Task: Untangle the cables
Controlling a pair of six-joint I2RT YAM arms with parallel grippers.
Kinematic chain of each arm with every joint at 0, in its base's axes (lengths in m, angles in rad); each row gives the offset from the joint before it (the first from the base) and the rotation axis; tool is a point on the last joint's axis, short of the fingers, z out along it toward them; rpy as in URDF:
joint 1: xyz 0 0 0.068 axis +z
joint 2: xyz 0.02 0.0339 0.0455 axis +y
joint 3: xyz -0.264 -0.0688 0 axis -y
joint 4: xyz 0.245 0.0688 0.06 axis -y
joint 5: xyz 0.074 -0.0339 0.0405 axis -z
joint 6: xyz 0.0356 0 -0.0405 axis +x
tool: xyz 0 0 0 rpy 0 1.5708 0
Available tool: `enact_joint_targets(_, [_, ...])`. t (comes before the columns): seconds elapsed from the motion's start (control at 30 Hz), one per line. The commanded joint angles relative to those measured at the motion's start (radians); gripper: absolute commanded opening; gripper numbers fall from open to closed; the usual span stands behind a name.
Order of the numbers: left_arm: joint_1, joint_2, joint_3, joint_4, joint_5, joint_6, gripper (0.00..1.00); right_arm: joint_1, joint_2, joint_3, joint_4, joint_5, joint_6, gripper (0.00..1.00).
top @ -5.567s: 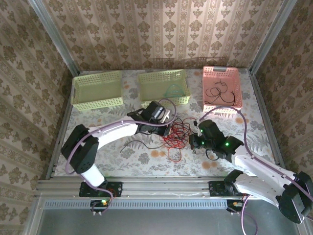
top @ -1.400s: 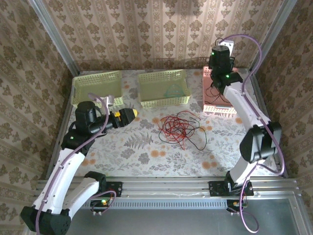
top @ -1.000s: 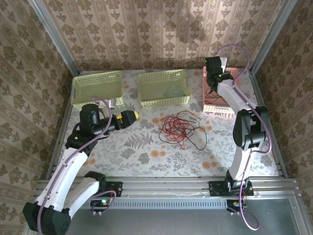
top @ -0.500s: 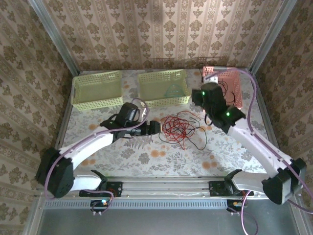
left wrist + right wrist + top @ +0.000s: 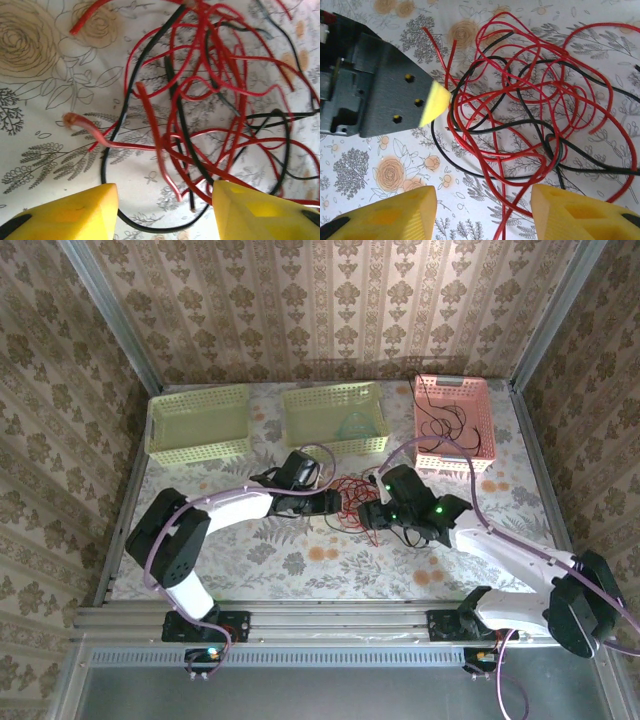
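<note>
Cables [image 5: 349, 487] [image 5: 149, 112] [image 5: 551, 139]: red and black strands in one loose heap at mid-mat, between the two grippers, looping over each other flat on the floral mat [image 5: 300, 562].
Left gripper [image 5: 336, 503]: at the heap's left edge, with its yellow fingers [image 5: 70, 215] spread wide and nothing pinched. Red strands lie just beyond the tips.
Right gripper [image 5: 366, 514]: well above the heap's near right edge, with its fingers [image 5: 580, 212] parted wide and holding nothing. The left fingertip [image 5: 436, 104] shows opposite, at the outer red loops; whether it touches them cannot be told.
Change: half a second ago the right arm [image 5: 500, 550] was raised beside the pink basket [image 5: 452, 462] and the left gripper stood short of the heap. Both have since closed in on it. The heap has kept its place.
Far edge: three baskets stand in a row against the wall [image 5: 300, 320]. The pink basket holds a black cable [image 5: 441, 424], the middle green basket [image 5: 335, 446] holds a pale teal cable [image 5: 352, 425], and the left green basket [image 5: 200, 449] ends the row.
Room: bare mat lies left of the left arm [image 5: 230, 508], along the near rail [image 5: 330, 618] and right of the right arm.
</note>
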Motion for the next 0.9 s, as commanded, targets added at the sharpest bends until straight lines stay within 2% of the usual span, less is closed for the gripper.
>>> enact_joint_targets(0.0, [-0.021,0.009,-0.015,0.026,-0.047,0.019,0.53,0.023,0.072,0.052,-0.02,0.051,-0.072,0.55])
enact_joint_targets(0.13, [-0.035,0.037,-0.02,0.05,-0.038,0.031,0.59,0.055,0.175,0.111,-0.041,0.089,-0.117,0.53])
enact_joint_targets(0.23, [-0.041,0.054,-0.023,0.069,-0.036,0.029,0.6,0.064,0.244,0.137,-0.053,0.114,-0.122,0.38])
enact_joint_targets(0.37, [-0.043,0.069,-0.027,0.08,-0.038,0.033,0.53,0.068,0.245,0.133,-0.05,0.122,-0.121,0.2])
enact_joint_targets(0.57, [-0.042,0.064,-0.052,0.108,-0.038,0.026,0.27,0.068,0.216,0.117,-0.059,0.181,-0.125,0.11])
enact_joint_targets(0.67, [-0.041,0.064,-0.053,0.113,-0.033,0.03,0.15,0.068,0.2,0.116,-0.059,0.198,-0.124,0.01])
enact_joint_targets(0.77, [-0.04,0.057,-0.058,0.111,-0.033,0.037,0.0,0.068,0.15,0.109,-0.045,0.22,-0.116,0.0])
enact_joint_targets(0.87, [-0.037,0.036,-0.074,0.107,-0.034,0.043,0.0,0.068,0.092,0.087,-0.018,0.252,-0.108,0.0])
